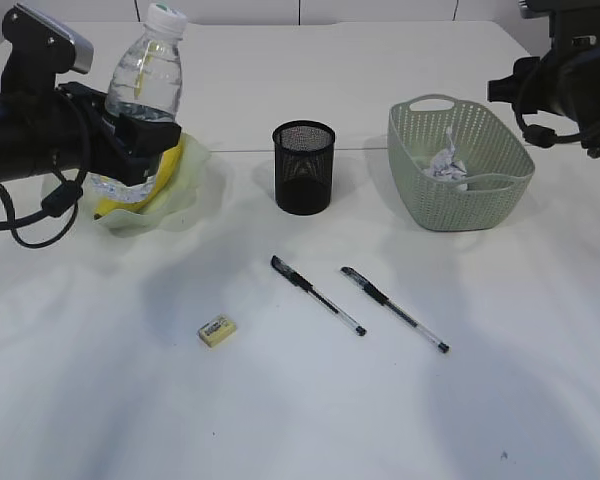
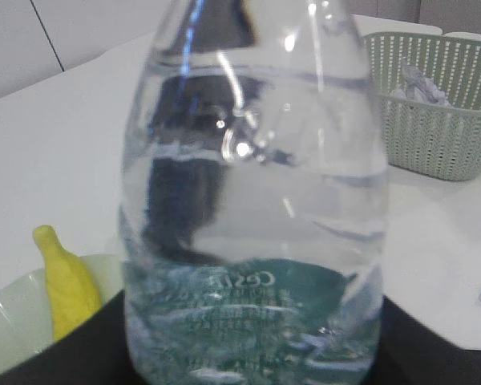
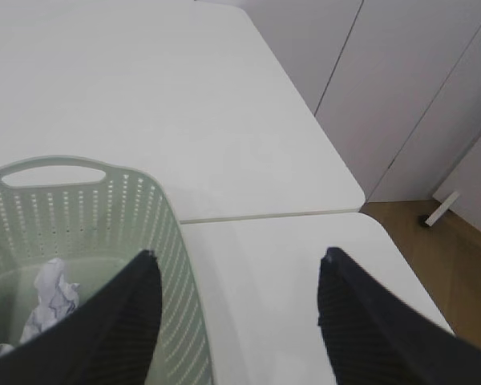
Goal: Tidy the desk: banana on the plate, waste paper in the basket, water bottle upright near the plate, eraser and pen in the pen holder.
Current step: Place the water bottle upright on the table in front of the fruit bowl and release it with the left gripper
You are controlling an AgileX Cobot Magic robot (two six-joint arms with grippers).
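One clear plastic water bottle (image 1: pixel 146 75) with a white cap is standing upright between the jaws of your left gripper (image 1: pixel 130 135), which is clamping it around the lower body; in the left wrist view the bottle (image 2: pixel 252 200) is filling most of the frame with the dark fingers at its base. It is held up in the air near the pale green plate (image 1: pixel 195 165), where one yellow banana (image 2: pixel 64 285) is lying. Your left arm is reaching in level from the left edge, high over the white table (image 1: pixel 300 400), its gripper hiding much of the plate.

Your right gripper (image 3: pixel 236 309) is hanging with its jaws apart and nothing between them, above the table just beside the right wall of the pale green perforated plastic basket (image 1: pixel 460 160). Your right arm is sitting high at the far right corner, well clear of the things on the table.

One crumpled ball of white waste paper (image 1: pixel 448 165) is lying inside the basket. One black mesh pen holder (image 1: pixel 303 167) is standing between plate and basket. Two black-capped pens, a left pen (image 1: pixel 317 294) and a right pen (image 1: pixel 394 309), are lying slantwise and roughly parallel in front of the holder, apart from each other. One small yellow eraser (image 1: pixel 217 330) is lying to the left of the pens, nearer you.
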